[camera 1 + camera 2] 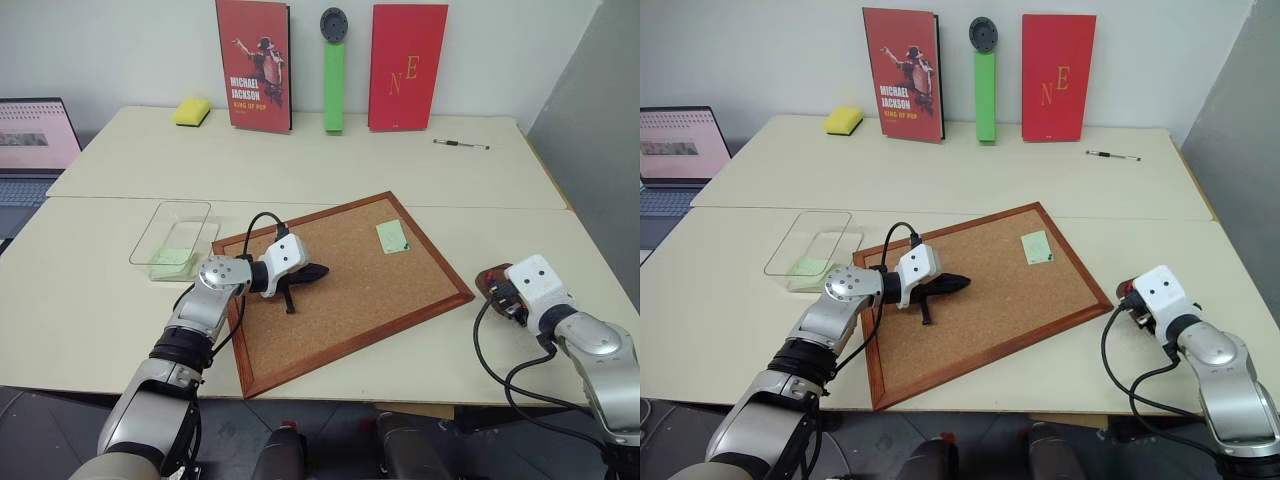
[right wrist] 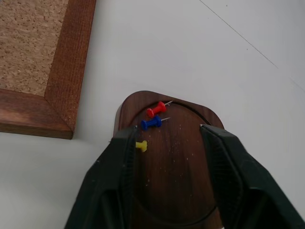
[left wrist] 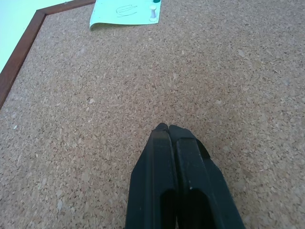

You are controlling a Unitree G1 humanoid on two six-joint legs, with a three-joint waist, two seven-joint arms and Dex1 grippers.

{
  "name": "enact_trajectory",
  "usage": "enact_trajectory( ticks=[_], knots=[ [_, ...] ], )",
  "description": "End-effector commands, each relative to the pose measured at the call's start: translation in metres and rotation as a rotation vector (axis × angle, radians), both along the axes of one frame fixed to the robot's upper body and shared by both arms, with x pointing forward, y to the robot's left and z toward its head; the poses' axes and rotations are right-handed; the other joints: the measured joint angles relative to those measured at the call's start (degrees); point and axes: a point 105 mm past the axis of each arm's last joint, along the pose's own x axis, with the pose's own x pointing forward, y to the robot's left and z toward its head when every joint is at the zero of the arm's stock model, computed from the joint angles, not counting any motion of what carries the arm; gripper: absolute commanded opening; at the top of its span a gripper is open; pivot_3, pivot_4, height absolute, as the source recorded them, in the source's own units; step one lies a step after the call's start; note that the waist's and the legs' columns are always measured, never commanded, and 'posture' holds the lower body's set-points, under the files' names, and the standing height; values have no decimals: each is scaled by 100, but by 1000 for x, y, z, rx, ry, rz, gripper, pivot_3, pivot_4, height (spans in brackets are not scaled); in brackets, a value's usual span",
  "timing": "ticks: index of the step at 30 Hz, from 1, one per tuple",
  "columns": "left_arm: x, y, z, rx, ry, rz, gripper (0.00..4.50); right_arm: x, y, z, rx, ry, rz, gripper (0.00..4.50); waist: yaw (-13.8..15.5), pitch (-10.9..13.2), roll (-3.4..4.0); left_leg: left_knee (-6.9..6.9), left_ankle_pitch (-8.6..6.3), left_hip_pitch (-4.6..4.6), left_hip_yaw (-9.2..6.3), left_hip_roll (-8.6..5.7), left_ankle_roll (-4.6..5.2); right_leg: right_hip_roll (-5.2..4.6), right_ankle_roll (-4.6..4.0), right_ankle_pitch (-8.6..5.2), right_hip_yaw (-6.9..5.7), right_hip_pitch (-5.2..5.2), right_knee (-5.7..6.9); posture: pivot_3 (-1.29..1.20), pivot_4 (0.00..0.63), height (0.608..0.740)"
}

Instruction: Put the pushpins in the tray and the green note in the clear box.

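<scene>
Left fingers [image 3: 169,131] pressed together, empty, over the wood-framed cork board [image 3: 143,95]. Right fingers [image 2: 167,138] spread apart above the small dark red-brown wooden tray [image 2: 176,171]. Tray holds red, blue and yellow pushpins [image 2: 151,123].

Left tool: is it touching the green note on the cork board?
Apart. In the left wrist view the shut left tool points at bare cork board, with a wide stretch of cork between it and the green note.

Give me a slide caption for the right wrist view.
Open right claw above the tray holding red, blue and yellow pushpins.
</scene>
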Motion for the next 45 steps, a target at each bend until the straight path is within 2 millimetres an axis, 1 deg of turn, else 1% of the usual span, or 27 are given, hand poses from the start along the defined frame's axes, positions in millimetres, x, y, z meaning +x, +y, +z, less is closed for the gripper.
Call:
enact_trajectory(
  ticks=[1,3,4,6,9,10,11,12,14,15,17,19,21,23,25,29,34,36,37,42,44,45],
  knots=[
    [3,2,-4,28,7,11,0,1,-5,38,-28,-129,-2,2892,3,0,0,0,0,0,0,0,0,0,1,0,0,0,0,0,150,740],
    [3,2,-4,29,6,11,0,2,-2,50,-9,-172,3,2892,3,0,0,0,0,0,0,-1,0,0,2,1,0,0,0,0,150,740],
    [4,2,-4,29,6,11,0,3,3,56,17,-193,18,2892,2,0,0,0,0,0,0,-1,0,0,2,1,0,0,0,0,150,740],
    [4,3,-4,31,5,10,0,6,20,63,102,-217,82,2892,-3,0,0,0,0,1,0,0,0,0,2,1,0,0,0,0,150,740],
    [5,3,-4,32,5,8,0,10,41,66,196,-230,145,2892,-2,0,-1,0,0,3,-2,1,0,2,1,0,-1,1,1,0,150,740],
    [5,2,-4,32,4,7,0,14,56,64,246,-243,192,2892,-2,0,-5,0,0,3,-3,1,0,2,1,0,-2,1,2,0,150,740],
    [5,2,-4,32,3,6,0,16,66,63,282,-252,226,2892,-2,-1,-6,0,0,3,-4,2,0,3,1,0,-4,2,1,0,150,740],
    [6,2,-3,32,2,5,0,18,72,61,319,-253,234,2892,-2,-1,-3,0,0,3,-4,2,0,3,1,1,-3,2,0,0,150,740],
    [6,1,-3,31,1,4,0,23,80,50,356,-238,250,2892,-3,-2,-6,-1,0,1,-4,1,0,2,2,1,-3,1,0,0,150,740],
    [6,0,-3,31,0,2,0,26,88,44,378,-225,269,2892,-3,-1,-5,-1,0,0,-4,1,0,2,3,2,-3,1,-1,0,150,740],
    [6,-1,-3,29,0,1,0,36,104,34,410,-213,293,2892,-2,-1,-5,-3,0,-2,-4,0,0,1,4,3,-3,1,-2,0,150,740],
    [7,-2,-2,15,6,5,0,46,115,28,433,-207,303,2892,-3,-1,-5,-4,0,-2,-2,-1,0,1,5,3,-1,0,-2,0,150,740],
    [7,-3,-1,9,9,8,0,52,120,25,436,-210,311,2892,-2,-1,-4,-4,0,-2,-3,-1,0,1,5,3,-2,-1,0,0,150,740],
    [7,-2,-1,18,6,4,0,65,123,25,447,-220,301,2892,5,-1,-4,-3,0,-2,-5,-1,0,2,6,4,-5,-1,2,0,150,740],
    [7,-2,-1,21,6,2,0,73,125,23,456,-221,294,2892,2,-1,-4,-2,0,-2,-3,-1,0,1,8,6,-2,-1,0,0,150,740],
    [7,-2,0,20,5,2,0,82,127,16,456,-211,294,2892,11,-1,-4,-7,0,-3,-6,-1,1,2,10,7,-6,-1,2,0,150,740],
    [6,-2,0,19,2,4,0,87,123,8,452,-201,273,2892,8,-1,-4,-8,0,-3,-6,-1,1,2,10,7,-5,-1,1,0,150,740],
    [6,-2,1,18,2,5,0,87,122,6,458,-199,265,2532,7,-1,-4,-8,0,-2,-6,-1,1,2,10,7,-5,-1,3,0,150,740],
    [6,-2,1,19,2,6,0,87,121,5,462,-196,261,2485,6,-1,-4,-7,0,-2,-6,-1,1,2,10,7,-5,-1,5,0,150,740],
    [6,-1,1,21,3,7,0,88,118,2,481,-196,245,1334,5,-1,-4,-7,0,-2,-6,-1,1,2,10,7,-5,-1,4,0,150,740],
    [6,-1,1,21,4,7,0,89,117,2,492,-196,238,996,5,-1,-4,-7,0,-2,-6,-1,1,2,10,7,-5,-1,4,0,150,740],
    [6,-1,2,22,4,7,0,89,117,2,494,-196,236,720,5,-1,-4,-7,0,-2,-6,-1,1,2,10,7,-5,-1,4,0,150,740]
  ],
)
